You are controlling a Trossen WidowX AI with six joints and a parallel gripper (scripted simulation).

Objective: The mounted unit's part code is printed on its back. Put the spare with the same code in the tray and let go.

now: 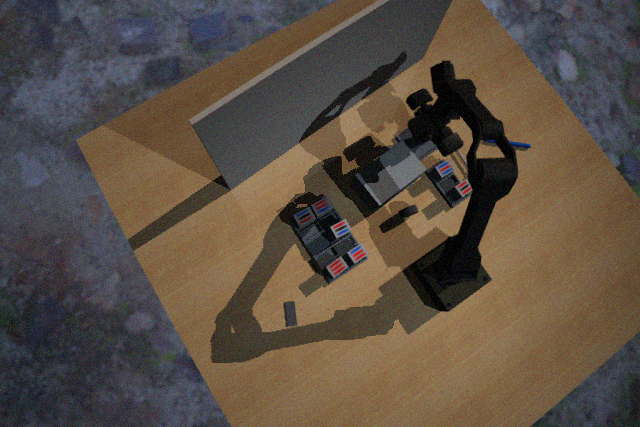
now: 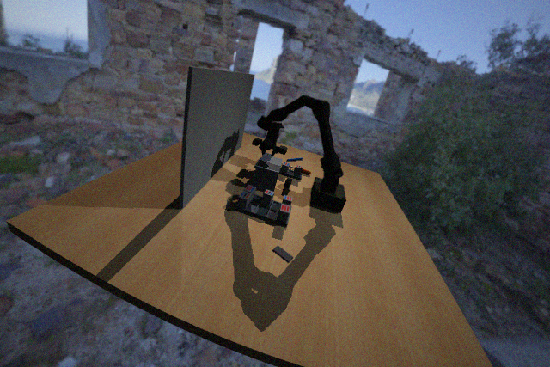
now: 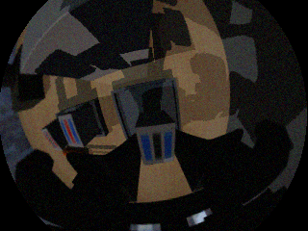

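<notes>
A: Wooden table [image 1: 516,308] outdoors, stone ruin wall behind it. What's far left?

B: Tall gray panel [image 1: 330,81] standing upright, running diagonally. Small dark flat piece [image 1: 290,312] lies alone on the wood near the front.

A: Next over?

B: Rack of spares [image 1: 327,237], dark blocks with red and blue striped labels. Right of it the gray mounted unit [image 1: 398,171]. A small dark block [image 1: 398,218] sits on the table just in front of that.

A: Tray?

B: Small tray [image 1: 451,184] at the unit's far end, under the gripper, with nothing in it.

A: Gripper?

B: Gripper [image 1: 413,139] hangs over the tray, jaws closed on a spare [image 3: 156,134]. Wrist view shows a dark block with a blue striped label between the fingers, above the table.

A: Far right?

B: Arm's base [image 1: 478,285], plus a thin blue stick [image 1: 514,143] behind the arm.
</notes>
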